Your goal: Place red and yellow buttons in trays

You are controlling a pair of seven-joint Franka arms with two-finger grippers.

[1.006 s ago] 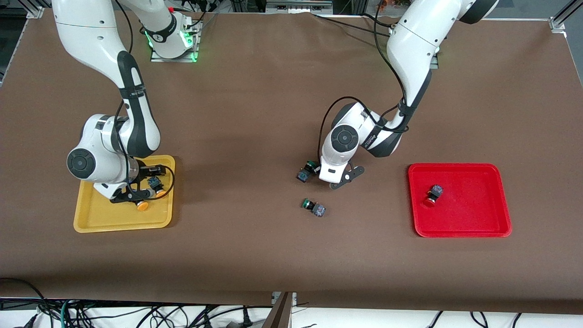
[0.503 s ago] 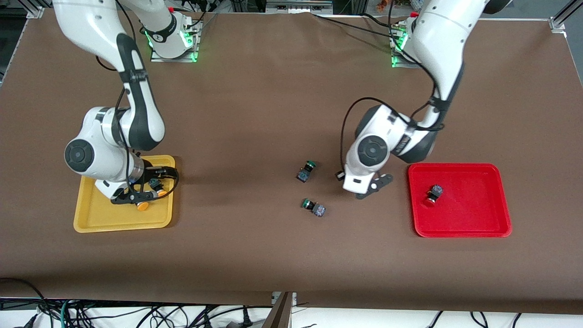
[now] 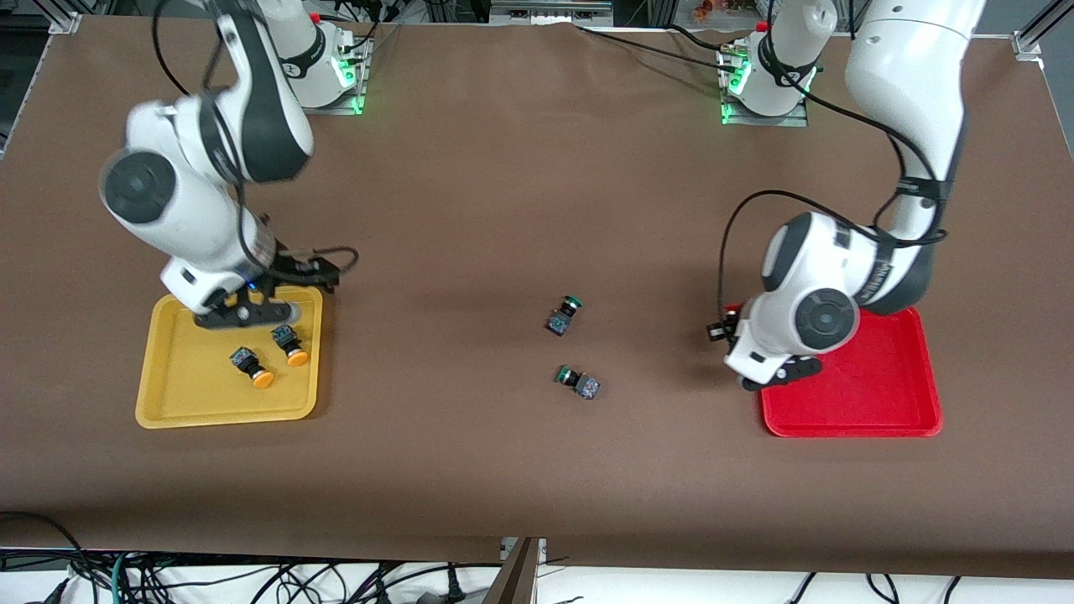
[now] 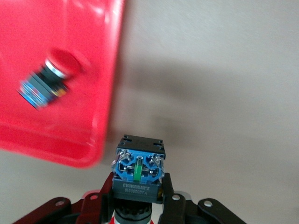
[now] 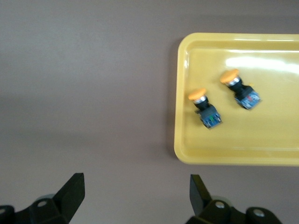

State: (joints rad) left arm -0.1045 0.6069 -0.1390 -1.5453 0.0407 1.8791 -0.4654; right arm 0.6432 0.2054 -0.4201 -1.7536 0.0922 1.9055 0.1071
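Buttons: 2 yellow ones (image 3: 252, 367) lie in the yellow tray (image 3: 168, 403); 1 red (image 4: 46, 81) lies in the red tray (image 3: 889, 419). Left claw (image 4: 135, 212), clenched on a button (image 4: 138, 170), hangs over its rim. Right claw (image 3: 252, 304), released, hovers over the yellow tray. Likely 1 drop left.

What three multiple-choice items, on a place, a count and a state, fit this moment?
1. Where do the green-capped buttons lie?
A) inside a tray
B) on the bare table between the yellow tray and the red tray
C) in a tool's grip

2. How many yellow-capped buttons are in the yellow tray?
A) two
B) one
C) four

3. How do the tools stand?
A) both open
B) both shut on buttons
C) left tool shut on a dark-bodied button by the red tray's rim, right tool open by the yellow tray's rim

Key: 1 B, both lie mid-table; 2 A, two orange-yellow caps show there; 3 C, each wrist view shows it.
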